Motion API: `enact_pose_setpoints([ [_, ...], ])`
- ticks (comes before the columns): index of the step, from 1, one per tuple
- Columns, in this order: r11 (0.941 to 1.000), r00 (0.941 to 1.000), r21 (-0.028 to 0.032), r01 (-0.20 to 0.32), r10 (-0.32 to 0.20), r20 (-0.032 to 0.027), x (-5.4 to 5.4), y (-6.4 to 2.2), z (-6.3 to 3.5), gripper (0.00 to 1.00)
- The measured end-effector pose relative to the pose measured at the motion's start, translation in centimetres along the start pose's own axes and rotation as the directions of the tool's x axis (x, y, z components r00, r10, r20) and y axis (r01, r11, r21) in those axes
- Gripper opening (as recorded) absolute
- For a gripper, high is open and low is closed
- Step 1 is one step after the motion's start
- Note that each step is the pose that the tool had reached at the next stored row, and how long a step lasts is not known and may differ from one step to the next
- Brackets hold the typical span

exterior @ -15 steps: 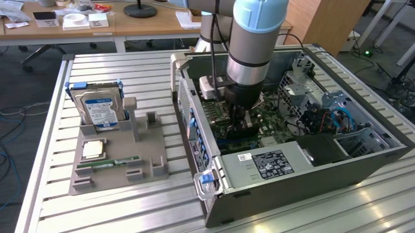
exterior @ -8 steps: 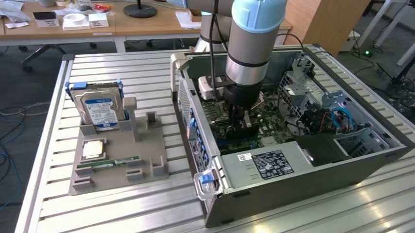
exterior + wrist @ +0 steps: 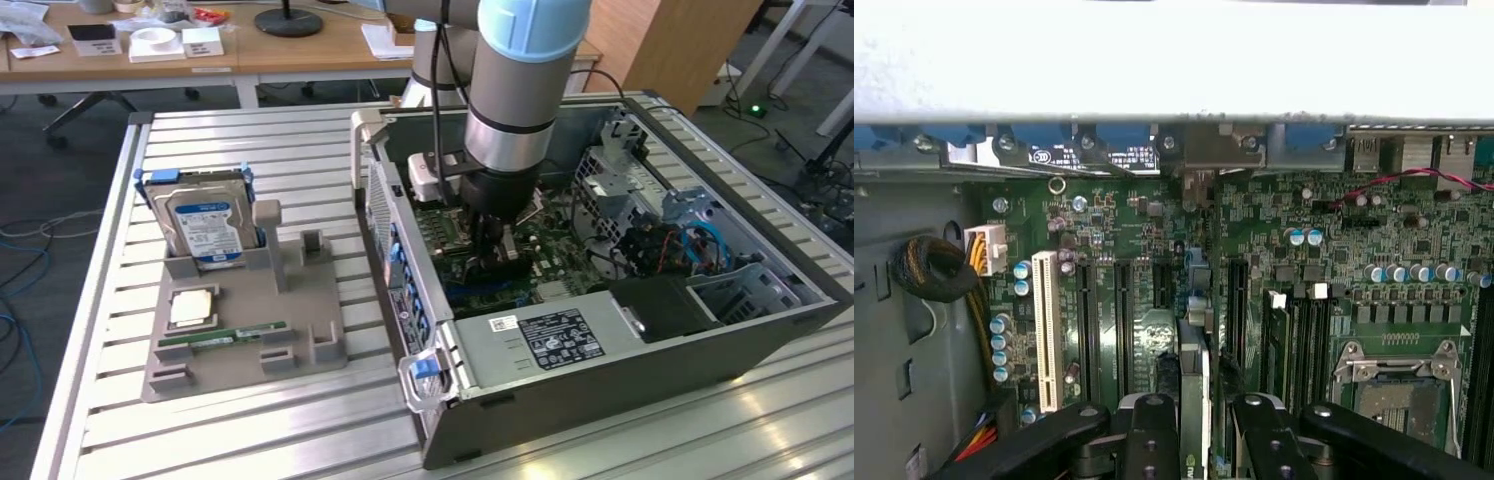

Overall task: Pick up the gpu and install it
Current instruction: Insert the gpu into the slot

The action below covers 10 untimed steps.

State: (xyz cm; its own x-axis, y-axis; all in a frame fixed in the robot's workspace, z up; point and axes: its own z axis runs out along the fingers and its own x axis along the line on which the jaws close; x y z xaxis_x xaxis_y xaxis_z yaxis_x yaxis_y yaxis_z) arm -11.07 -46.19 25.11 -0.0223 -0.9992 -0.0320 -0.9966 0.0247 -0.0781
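The gpu [image 3: 1194, 375] shows edge-on as a thin dark card standing upright between my two black fingers [image 3: 1154, 435]. My gripper [image 3: 1199, 440] is shut on it, low over the green motherboard [image 3: 1374, 230] and in line with the black expansion slots beside the white slot [image 3: 1044, 330]. Its far end reaches toward the rear wall of the case. In the exterior view the gripper [image 3: 497, 250] reaches straight down into the open computer case [image 3: 587, 360], close to the board. Whether the card's edge touches a slot I cannot tell.
A grey fixture [image 3: 307, 300] at the exterior view's left holds a blue-labelled hard drive [image 3: 207, 225], a CPU [image 3: 191, 307] and a green RAM stick [image 3: 220, 338]. Inside the case are the power supply [image 3: 561, 338], drive cages and cables [image 3: 681, 245], and the CPU socket [image 3: 1399, 390].
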Motion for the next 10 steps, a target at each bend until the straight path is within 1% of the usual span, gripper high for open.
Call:
enact_pose_setpoints([
  [10,1.0000,1.0000,-0.0001,0.000,0.000,-0.0002,0.03,0.00,0.03,0.26],
])
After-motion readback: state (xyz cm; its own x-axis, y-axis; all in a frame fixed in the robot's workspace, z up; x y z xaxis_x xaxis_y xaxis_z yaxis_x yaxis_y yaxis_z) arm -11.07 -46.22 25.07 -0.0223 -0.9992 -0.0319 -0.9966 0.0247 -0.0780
